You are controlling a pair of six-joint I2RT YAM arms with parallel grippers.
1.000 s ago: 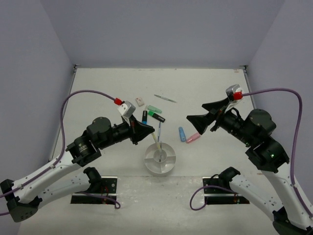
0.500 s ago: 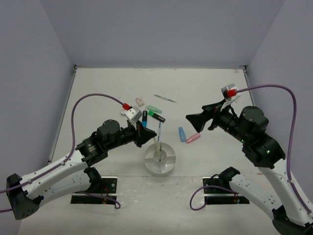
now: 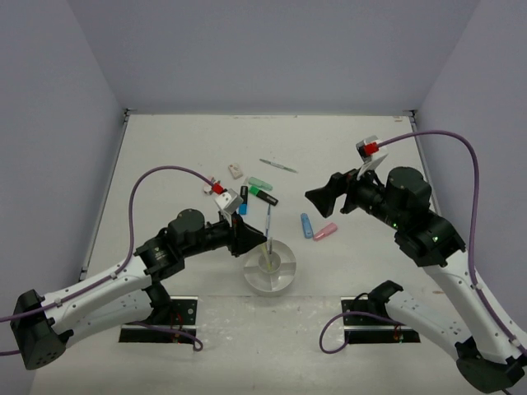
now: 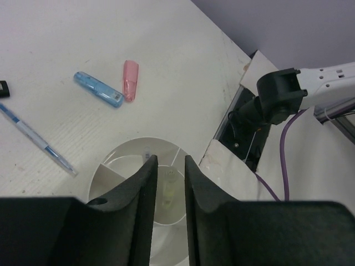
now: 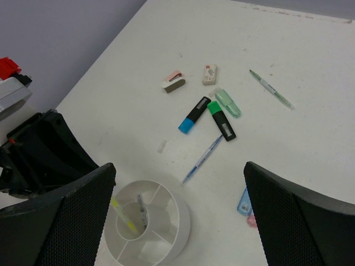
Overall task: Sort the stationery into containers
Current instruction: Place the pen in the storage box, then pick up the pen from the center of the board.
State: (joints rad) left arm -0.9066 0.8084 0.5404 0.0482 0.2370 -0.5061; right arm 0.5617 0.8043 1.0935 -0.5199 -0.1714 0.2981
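Most plainly from right wrist: yellow pen (image 5: 123,217) inside dish (image 5: 184,220).

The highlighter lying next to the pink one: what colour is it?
The highlighter is translucent blue; left wrist view shows it best.

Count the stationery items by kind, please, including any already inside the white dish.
Thin pens: 4, two inside the round white divided dish
Stubby plastic highlighters: 5
Small erasers: 3
Total: 12
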